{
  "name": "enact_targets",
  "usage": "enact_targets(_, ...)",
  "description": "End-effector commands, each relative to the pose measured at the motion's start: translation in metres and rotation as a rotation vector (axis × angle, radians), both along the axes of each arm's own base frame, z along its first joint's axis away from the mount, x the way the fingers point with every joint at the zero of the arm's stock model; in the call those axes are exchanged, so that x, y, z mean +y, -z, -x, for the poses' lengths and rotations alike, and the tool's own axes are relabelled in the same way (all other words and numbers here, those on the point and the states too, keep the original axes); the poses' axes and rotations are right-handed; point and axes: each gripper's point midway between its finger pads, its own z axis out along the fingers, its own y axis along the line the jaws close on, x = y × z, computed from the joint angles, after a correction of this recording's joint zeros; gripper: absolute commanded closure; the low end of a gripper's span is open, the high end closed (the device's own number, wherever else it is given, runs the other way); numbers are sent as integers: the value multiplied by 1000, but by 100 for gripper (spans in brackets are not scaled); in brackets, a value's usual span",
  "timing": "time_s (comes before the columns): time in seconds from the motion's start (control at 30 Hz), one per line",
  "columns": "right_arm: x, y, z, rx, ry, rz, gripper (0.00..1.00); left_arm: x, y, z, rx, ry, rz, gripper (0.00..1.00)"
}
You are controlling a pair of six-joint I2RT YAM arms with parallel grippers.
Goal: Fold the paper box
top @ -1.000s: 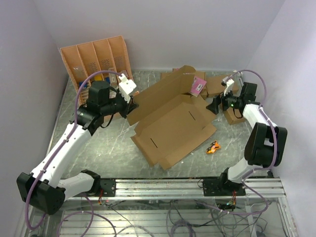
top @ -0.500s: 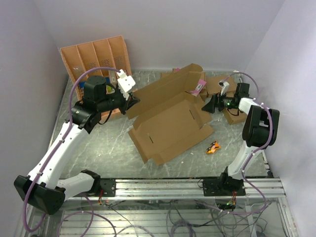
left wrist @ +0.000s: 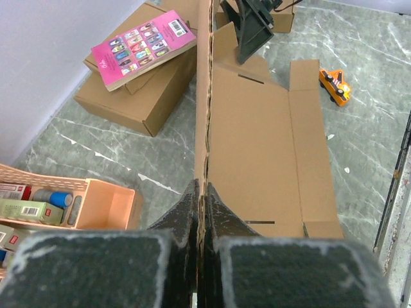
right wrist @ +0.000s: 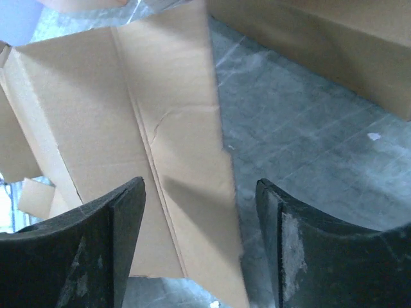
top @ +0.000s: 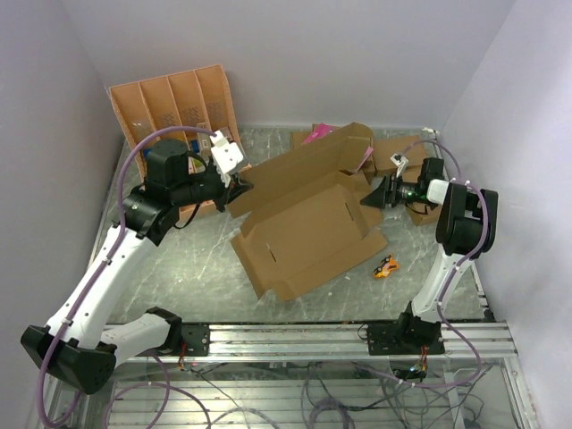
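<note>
Top view: the paper box [top: 308,232] lies in the middle of the surface [top: 179,268], open side up, its long axis running from near left to far right. Its far panel stands raised along that same line. The left pincer [top: 239,185] is clamped on that panel's left end. The right pincer [top: 375,195] sits at the box's right corner.

Left wrist: both fingers [left wrist: 180,215] pinch the upright panel, seen edge-on and pointing away.

Right wrist: the jaws stand apart, 1 box flap showing between the 2 fingers [right wrist: 109,244]; contact cannot be told.
</note>
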Motion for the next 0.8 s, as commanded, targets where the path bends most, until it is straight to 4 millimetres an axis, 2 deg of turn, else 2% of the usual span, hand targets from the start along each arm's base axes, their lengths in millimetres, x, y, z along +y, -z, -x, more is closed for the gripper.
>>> enact_targets(0.0, 3, -8, 4, -7, -46, -65, 36, -5, -38, 12, -102, 61, 45, 93)
enact_targets(0.1, 3, -17, 14, -17, -84, -100, 53, -1, -41, 14, -113, 49, 36, 93)
enact_targets(0.23, -7, -36, 32, -70, -107, -121, 85, 5, -50, 13, -143, 14, 29, 93)
enact_targets(0.33, -8, -53, 44, -137, -131, -107, 99, 6, -60, 9, -165, -3, 43, 93)
enact_targets(0.47, -2, -77, 56, -234, -156, -110, 100, 3, -76, 3, -174, -21, 78, 93)
enact_targets(0.6, -1, -108, 56, -324, -143, -76, 100, 5, -93, -1, -182, -48, 89, 93)
enact_targets(0.63, -2, -115, 54, -345, -126, -52, 100, 6, -97, -1, -188, -52, 85, 93)
enact_targets(0.73, -12, -142, 29, -498, 31, 105, 100, 11, -108, 2, -212, -59, 72, 93)
enact_targets(0.77, -10, -150, 32, -545, 72, 118, 100, 12, -110, 3, -219, -58, 64, 93)
